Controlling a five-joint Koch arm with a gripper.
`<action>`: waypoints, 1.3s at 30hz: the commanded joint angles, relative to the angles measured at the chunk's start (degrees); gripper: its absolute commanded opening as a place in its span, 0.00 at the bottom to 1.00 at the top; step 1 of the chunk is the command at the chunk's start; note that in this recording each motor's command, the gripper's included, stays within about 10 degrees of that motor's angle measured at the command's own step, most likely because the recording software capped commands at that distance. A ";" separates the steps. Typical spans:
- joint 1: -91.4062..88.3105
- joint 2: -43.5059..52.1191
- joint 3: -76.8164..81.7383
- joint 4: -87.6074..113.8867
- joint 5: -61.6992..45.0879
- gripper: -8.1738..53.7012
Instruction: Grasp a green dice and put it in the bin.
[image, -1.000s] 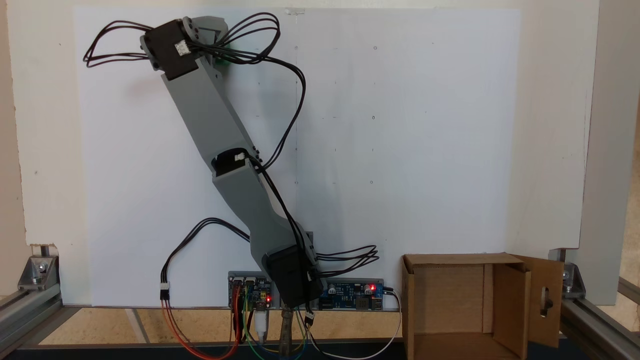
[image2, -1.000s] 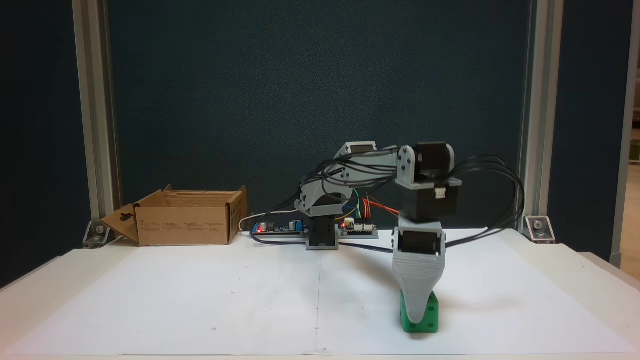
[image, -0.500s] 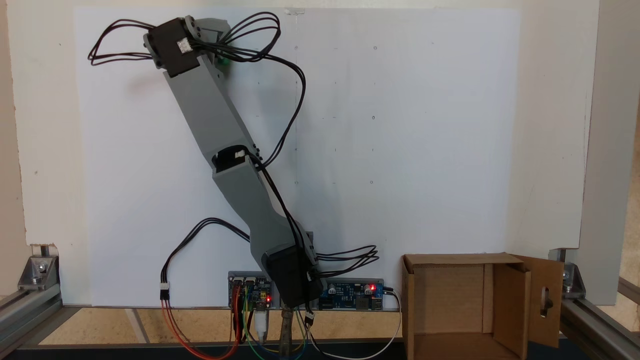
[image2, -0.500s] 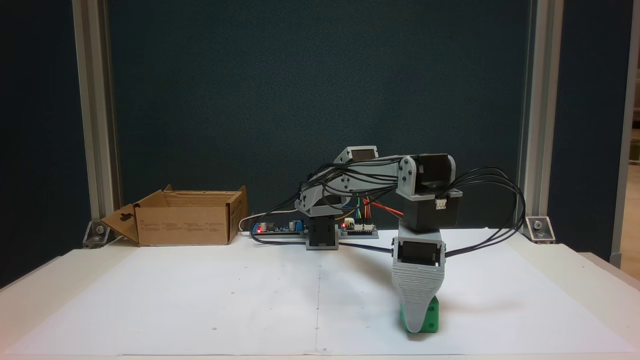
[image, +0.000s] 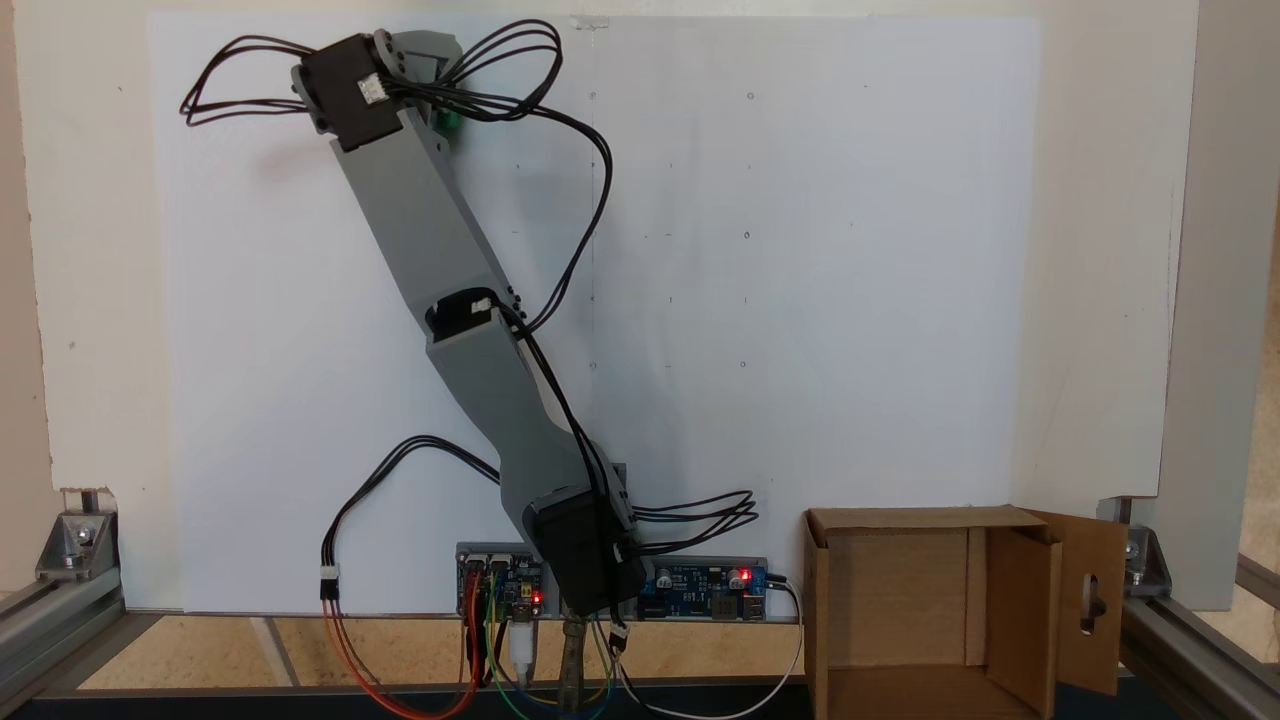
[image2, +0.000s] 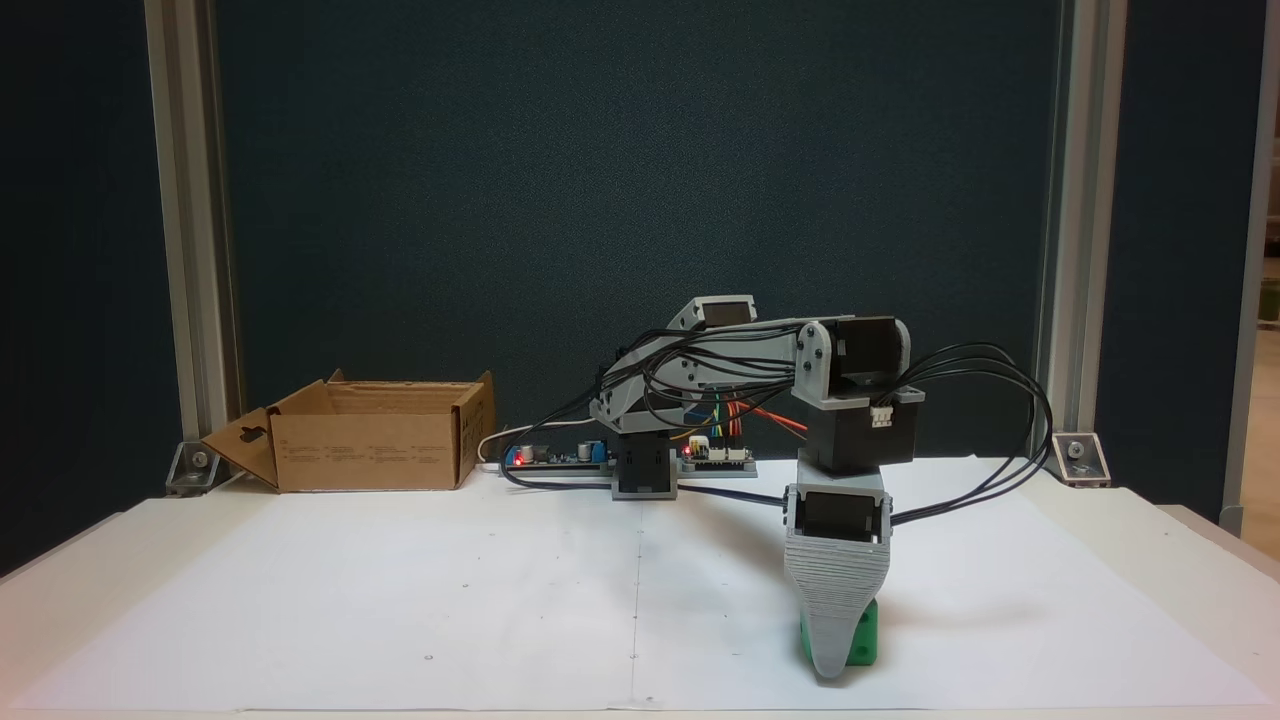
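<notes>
Gripper (image2: 833, 668) points straight down at the white paper sheet (image2: 400, 600) on the bench, its grey ridged front jaw covering the small bright green plastic dice (image2: 858, 634), which rests on the sheet; I cannot tell whether it is clamped. Well apart, the brown corrugated cardboard bin (image2: 370, 452) stands open at the far left.
</notes>
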 joint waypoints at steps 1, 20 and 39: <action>0.00 0.97 -3.69 0.00 3.43 0.79; 0.18 0.97 -3.69 -0.26 3.34 0.51; -2.99 5.54 -3.69 10.55 3.52 0.32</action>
